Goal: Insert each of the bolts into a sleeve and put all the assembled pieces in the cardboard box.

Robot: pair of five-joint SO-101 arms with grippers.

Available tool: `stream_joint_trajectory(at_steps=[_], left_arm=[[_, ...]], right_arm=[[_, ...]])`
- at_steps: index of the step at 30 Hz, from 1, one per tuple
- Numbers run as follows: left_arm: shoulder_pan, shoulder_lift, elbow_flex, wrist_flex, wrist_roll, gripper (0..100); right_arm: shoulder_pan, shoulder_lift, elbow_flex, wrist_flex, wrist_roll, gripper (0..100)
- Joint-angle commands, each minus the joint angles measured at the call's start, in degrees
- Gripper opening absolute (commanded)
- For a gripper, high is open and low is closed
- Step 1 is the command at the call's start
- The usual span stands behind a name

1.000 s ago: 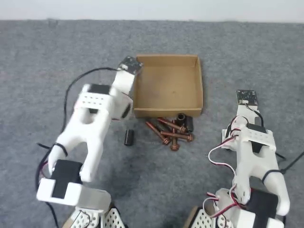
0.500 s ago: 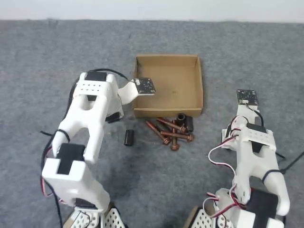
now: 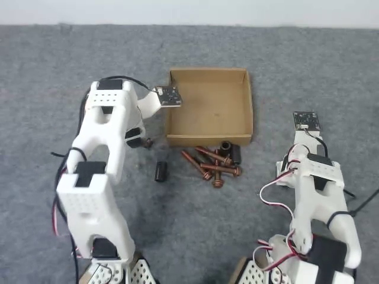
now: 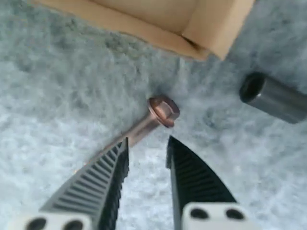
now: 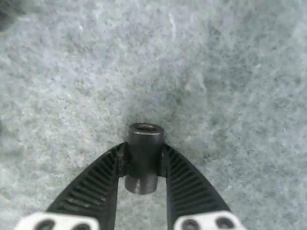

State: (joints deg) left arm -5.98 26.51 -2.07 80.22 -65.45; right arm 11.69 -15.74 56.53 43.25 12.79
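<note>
The cardboard box (image 3: 243, 106) stands at mid-table, and nothing shows on its floor. My left gripper (image 4: 146, 143) is low over the carpet off the box's near left corner (image 4: 211, 28), open by a narrow gap with nothing between the fingers. A copper bolt (image 4: 156, 117) lies just past its tips, the shaft running behind one finger; its head (image 3: 148, 142) shows beside the left arm. A black sleeve (image 4: 273, 98) lies nearby (image 3: 161, 171). My right gripper (image 5: 144, 148) is shut on another black sleeve (image 5: 143, 143), held over bare carpet.
Several copper bolts (image 3: 213, 165) lie in a heap in front of the box, with two black sleeves (image 3: 231, 151) at the heap's far side. The right arm (image 3: 317, 177) is at the right of the table. Grey carpet covers the table.
The left arm has swung away from the box's left wall and come down beside its near left corner, where a bolt head now shows. The right arm has hardly moved.
</note>
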Motion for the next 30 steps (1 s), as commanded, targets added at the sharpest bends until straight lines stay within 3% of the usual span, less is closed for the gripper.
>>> stream_joint_trajectory(at_steps=[1,8,12,16,19,24,30], left_arm=[[-0.09,2.81,-6.73,0.26,-1.41,11],[2.99,8.97,-11.3,0.62,2.81,10],[7.21,9.05,-11.38,1.85,8.18,1],[11.78,9.23,-13.76,7.82,22.86,1],[13.36,9.14,-15.43,9.85,39.56,1],[8.26,9.23,-15.6,10.02,64.62,1],[0.26,8.88,-13.85,6.95,73.14,1]], right_arm=[[0.57,-0.13,-3.87,-0.13,1.05,0.6],[0.57,-0.13,-3.96,-0.13,1.32,0.6],[-0.57,-0.13,-3.96,-0.13,2.99,0.6],[-0.57,-0.13,-3.96,-0.13,2.99,0.6],[-0.57,-0.13,-3.96,-0.13,2.99,0.6],[-0.57,-0.13,-3.96,-0.13,2.99,0.6],[-0.57,-0.13,-3.87,-0.13,2.99,0.6]])
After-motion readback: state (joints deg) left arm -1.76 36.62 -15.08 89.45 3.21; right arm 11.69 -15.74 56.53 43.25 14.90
